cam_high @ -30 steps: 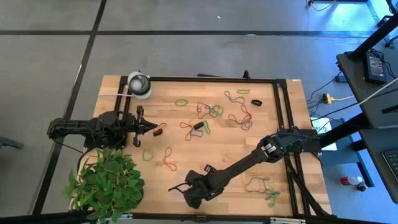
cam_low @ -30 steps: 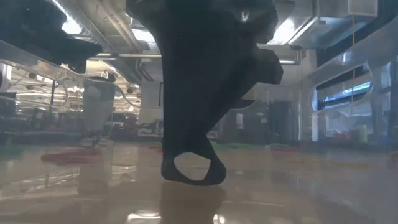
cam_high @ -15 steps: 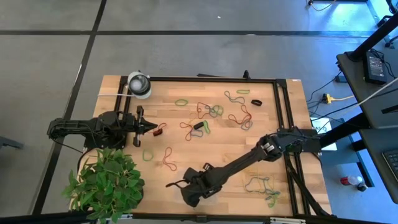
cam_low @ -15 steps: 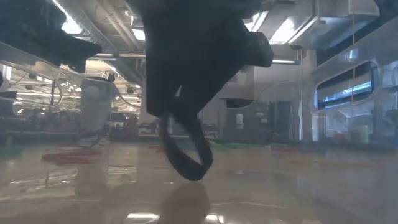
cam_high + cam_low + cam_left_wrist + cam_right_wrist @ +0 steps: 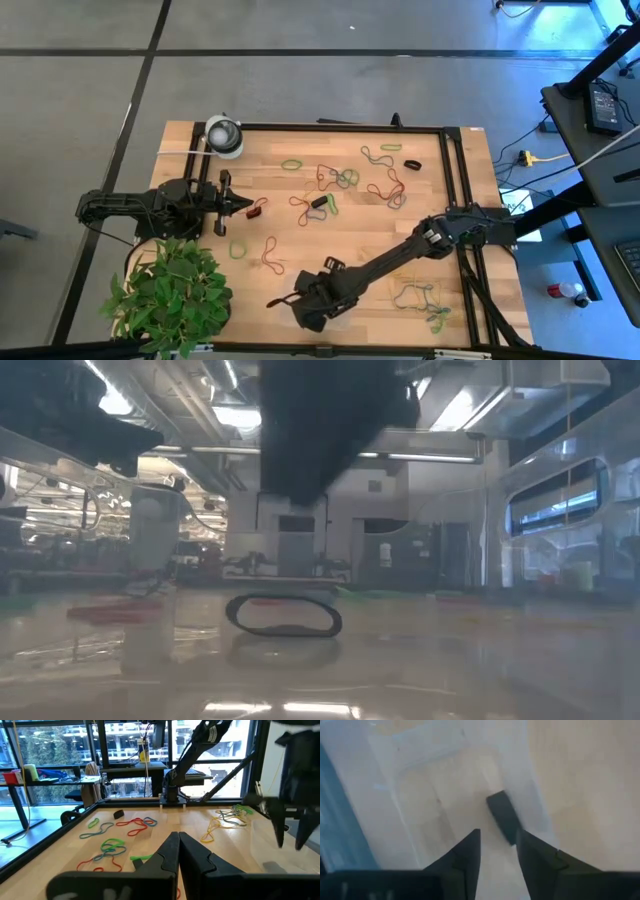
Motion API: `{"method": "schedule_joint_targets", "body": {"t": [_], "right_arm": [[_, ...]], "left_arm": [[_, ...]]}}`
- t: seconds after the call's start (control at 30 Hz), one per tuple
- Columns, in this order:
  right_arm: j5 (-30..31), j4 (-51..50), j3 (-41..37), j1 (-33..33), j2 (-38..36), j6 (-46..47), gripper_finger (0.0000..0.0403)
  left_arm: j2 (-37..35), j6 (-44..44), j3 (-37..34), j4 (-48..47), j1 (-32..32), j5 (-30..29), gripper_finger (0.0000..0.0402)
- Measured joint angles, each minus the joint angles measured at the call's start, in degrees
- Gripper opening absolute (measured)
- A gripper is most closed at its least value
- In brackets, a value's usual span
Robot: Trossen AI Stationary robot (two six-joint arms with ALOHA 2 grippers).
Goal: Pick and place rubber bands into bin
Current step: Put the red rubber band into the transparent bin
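Black band [image 5: 284,615] flat in bin [image 5: 390,800], lengthwise across low view; right tool [image 5: 497,851] parted, empty.

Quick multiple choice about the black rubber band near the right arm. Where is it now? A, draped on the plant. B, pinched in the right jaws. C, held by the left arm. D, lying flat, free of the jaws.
D: the black rubber band lies flat by itself in the low view, and the right gripper hangs above it with its jaws apart.
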Motion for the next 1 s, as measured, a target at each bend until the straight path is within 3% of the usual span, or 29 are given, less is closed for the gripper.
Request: {"method": "schedule_joint_targets", "body": {"t": [0.23,0.43,0.7,1.0], "right_arm": [[7.7,-4.2,-2.6,2.5,-6.9,-9.2,0.0013],[10.2,-1.3,-18.2,4.7,-19.1,-10.9,0.0010],[10.7,21.8,-52.2,7.8,-44.2,-6.3,0.0010],[13.2,50.6,-79.4,8.6,-64.1,-8.7,0.0011]], "left_arm": [[0.0,0.0,0.0,0.0,0.0,0.0,0.0004],[0.0,0.0,0.0,0.0,0.0,0.0,0.0004],[0.0,0.0,0.0,0.0,0.0,0.0,0.0004],[0.0,0.0,0.0,0.0,0.0,0.0,0.0004]]}}
